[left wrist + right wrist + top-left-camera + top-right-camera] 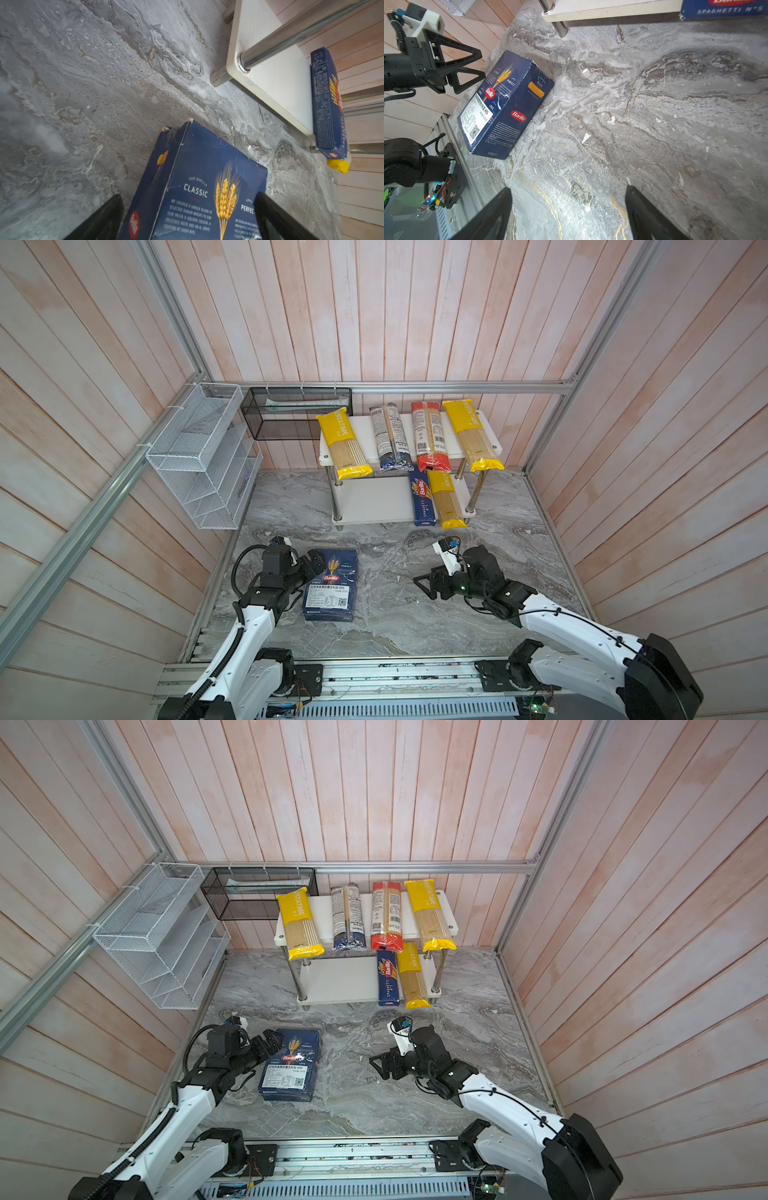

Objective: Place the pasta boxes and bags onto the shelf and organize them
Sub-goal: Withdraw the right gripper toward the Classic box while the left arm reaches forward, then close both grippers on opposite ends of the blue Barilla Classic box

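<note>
The wide box [331, 585] lies flat on the tabletop [395, 622], near its left edge and well apart from the shelf [365, 433]. It is dark blue cardboard with a white label on the end toward the front edge. Its corners are creased and worn to white.

The left gripper [318, 564] is at the box's back left corner. Its black fingers [104, 218] are spread, one on each side of that corner, but I cannot tell whether they touch the cardboard. The right gripper [424, 588] is over the bare grey, marble-patterned surface near the middle. Its triangular fingers [641, 207] stand wide apart with nothing between them.

The shelf stands at the back edge. It is made of two flat white boards on round chrome posts. On the top board four long slim bags of glossy film lie side by side, and their front ends pass over the front edge. From left to right they are the left yellow bag [344, 443], the blue bag [390, 437], the red bag [430, 435] and the right yellow bag [471, 435]. Straw-coloured spaghetti shows through the clear parts.

At the right end of the lower board lie the narrow box [423, 499] and the third yellow bag [448, 502], side by side and touching. Both reach past the front edge.

A white wire rack [199, 456] and a black mesh basket [291, 412] hang at the back left corner.
</note>
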Robot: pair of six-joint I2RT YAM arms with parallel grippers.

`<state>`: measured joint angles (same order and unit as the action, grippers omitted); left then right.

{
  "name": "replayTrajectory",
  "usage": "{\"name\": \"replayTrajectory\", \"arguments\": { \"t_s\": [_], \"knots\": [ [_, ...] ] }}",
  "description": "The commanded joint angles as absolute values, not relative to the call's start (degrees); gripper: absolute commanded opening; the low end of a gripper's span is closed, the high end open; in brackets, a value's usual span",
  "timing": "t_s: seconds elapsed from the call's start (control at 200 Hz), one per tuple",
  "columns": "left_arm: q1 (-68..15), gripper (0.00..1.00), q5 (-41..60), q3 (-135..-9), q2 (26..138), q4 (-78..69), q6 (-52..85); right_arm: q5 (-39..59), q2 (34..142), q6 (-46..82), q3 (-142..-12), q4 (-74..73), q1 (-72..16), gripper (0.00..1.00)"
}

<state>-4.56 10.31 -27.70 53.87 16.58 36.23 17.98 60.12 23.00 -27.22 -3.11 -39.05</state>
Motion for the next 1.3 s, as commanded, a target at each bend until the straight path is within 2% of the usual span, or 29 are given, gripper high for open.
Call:
{"name": "replayTrajectory", "arguments": {
  "t_s": [0.0,0.415,0.78,0.94,1.12,1.295],
  "knots": [
    [-5.89,1.0,11.5,-31.22,57.37,14.15,35.6,19.18,61.18,24.64,-26.51,-6.1,-39.38,0.86],
    [-9.51,1.0,15.68,-36.61,68.52,8.88,31.9,18.79,59.87,26.41,-26.06,-5.65,-39.38,0.86],
    [-24.11,1.0,19.66,-46.6,84.44,1.2,27.93,18.81,57.65,28.29,-24.95,-4.31,-38.86,0.86],
    [-28.52,1.0,17.19,-53.51,89.24,5.48,24.33,19.05,54.46,27.55,-24.36,-1.93,-37.69,0.86],
    [-27.81,1.0,8.85,-55.7,85.32,13.95,27.57,21.28,55.58,24.99,-26.34,-1.83,-35.54,0.88],
    [-23.39,1.0,8.46,-47.42,70.64,18.94,36.27,26.38,64.84,22.22,-31.36,-4.88,-34.58,0.88]
  ]
}}
